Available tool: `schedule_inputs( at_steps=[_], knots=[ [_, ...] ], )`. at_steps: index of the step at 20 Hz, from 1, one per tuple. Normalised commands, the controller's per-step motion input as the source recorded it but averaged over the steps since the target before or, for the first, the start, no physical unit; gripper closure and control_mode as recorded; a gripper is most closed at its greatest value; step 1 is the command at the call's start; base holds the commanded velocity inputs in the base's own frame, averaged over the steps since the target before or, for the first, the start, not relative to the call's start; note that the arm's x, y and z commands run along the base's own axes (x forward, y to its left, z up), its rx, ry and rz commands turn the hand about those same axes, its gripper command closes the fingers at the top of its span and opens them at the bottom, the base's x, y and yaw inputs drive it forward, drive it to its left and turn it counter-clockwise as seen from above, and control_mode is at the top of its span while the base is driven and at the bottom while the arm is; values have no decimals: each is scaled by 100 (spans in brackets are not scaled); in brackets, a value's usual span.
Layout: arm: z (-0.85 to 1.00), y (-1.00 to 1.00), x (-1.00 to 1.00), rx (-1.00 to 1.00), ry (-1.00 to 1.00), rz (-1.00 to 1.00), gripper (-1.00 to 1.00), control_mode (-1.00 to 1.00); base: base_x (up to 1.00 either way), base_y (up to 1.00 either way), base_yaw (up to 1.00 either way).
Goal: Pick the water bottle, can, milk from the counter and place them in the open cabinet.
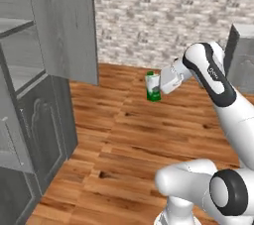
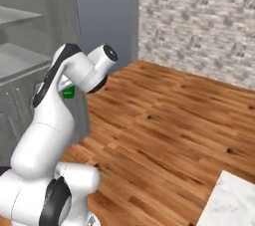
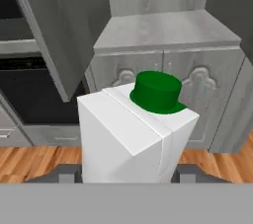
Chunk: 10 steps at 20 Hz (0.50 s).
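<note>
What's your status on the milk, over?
Tool shut on the milk, carried upright above the floor. Open cabinet ahead to the left, its door swung out. Nothing visible between carton and shelves.

Brick wall (image 1: 163,16), pale grey-beige, runs behind wooden plank floor (image 1: 144,135), warm brown. Plain blue-grey wall (image 2: 107,11) meets brick wall at corner. Low arched-panel doors (image 3: 163,77) stand on floor beside blue-grey wall. Even, soft light.
</note>
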Motion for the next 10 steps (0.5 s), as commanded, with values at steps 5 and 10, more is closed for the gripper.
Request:
schedule_inputs(
  at_steps=[5, 10],
  knots=[
    [0, 0, 0, 0, 0, 0, 100, 100, 0, -1, 68],
    [0, 0, 0, 0, 0, 0, 100, 100, 11, -14, 61]
  ],
)
